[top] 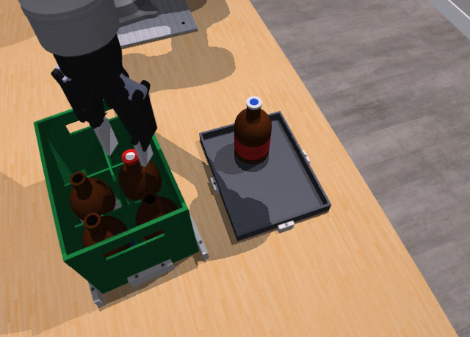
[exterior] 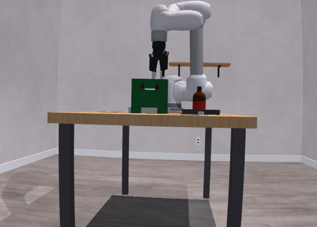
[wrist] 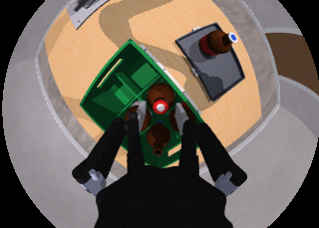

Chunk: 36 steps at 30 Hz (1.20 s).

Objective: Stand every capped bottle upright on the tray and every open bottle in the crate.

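We see the gripper point(top: 127, 145) partly open, holding nothing, its fingers just above the green crate point(top: 172, 233), straddling a red-capped bottle point(top: 139, 175) standing inside with 3 open bottles point(top: 90, 195). A blue-capped bottle point(top: 252, 133) stands upright on the tray point(top: 296, 189).
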Tool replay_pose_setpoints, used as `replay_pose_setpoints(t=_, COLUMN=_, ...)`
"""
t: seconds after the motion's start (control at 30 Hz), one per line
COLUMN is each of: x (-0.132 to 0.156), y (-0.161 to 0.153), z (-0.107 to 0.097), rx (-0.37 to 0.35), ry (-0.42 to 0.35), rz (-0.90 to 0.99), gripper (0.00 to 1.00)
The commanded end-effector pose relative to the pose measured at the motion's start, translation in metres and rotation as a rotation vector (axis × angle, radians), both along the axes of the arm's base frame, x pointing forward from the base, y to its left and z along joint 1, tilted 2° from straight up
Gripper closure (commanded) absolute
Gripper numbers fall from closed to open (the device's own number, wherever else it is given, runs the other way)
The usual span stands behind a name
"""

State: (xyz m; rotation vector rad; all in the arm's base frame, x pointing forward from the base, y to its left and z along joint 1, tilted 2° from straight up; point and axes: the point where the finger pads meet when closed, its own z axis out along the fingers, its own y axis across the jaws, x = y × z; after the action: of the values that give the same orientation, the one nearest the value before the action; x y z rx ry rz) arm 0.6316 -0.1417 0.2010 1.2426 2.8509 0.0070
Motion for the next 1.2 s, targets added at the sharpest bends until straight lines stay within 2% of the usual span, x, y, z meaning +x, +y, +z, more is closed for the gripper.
replay_pose_setpoints(t=0.0, x=0.0, y=0.002, z=-0.005, rx=0.006, ry=0.001, rz=0.004, gripper=0.62)
replay_pose_setpoints(t=0.37, x=0.0, y=0.0, z=-0.002, rx=0.001, ry=0.0, rz=0.0, gripper=0.62)
replay_pose_setpoints(t=0.83, x=0.001, y=0.002, z=-0.021, rx=0.006, ry=0.001, rz=0.004, gripper=0.62)
replay_pose_setpoints(t=0.93, x=0.001, y=0.0, z=-0.016, rx=0.001, ry=0.0, rz=0.0, gripper=0.62)
replay_pose_setpoints(t=1.17, x=0.001, y=0.001, z=-0.026, rx=0.003, ry=0.001, rz=0.002, gripper=0.62)
